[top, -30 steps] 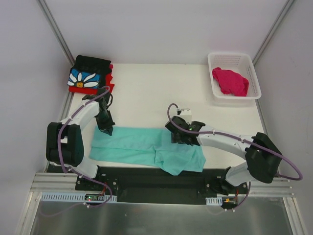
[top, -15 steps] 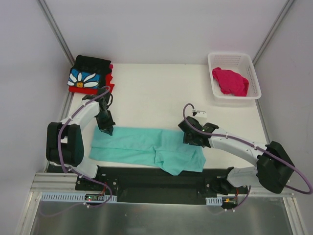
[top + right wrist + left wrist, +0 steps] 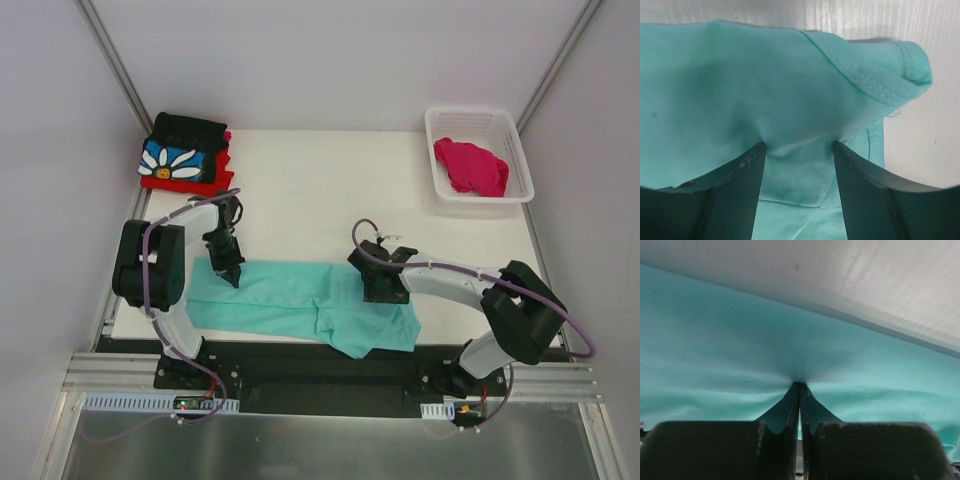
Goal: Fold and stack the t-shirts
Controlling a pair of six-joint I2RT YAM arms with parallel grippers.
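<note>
Top external view: mint-teal t-shirt (image 3: 290, 300) flat on surface (image 3: 320, 190), spanning the 2 tools.
Left tool (image 3: 229, 272): shut and empty, its tips pressed down on the shirt, in from the far edge.
Right tool (image 3: 385, 290): fingers (image 3: 740, 190) parted, pressed astride a pucker of the same shirt.
Daisy t-shirt (image 3: 178, 158): folded atop red t-shirt (image 3: 185, 186), beyond left tool.
Magenta t-shirt (image 3: 472, 165): crumpled in basket (image 3: 512, 150), beyond right tool.

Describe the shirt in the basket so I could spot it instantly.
Look to the far right corner of the white table, where a white plastic basket sits. Inside lies a pink shirt, crumpled in a heap. Unlike the teal shirt spread out along the near edge and the folded stack at the far left, it alone sits in a container.
</note>
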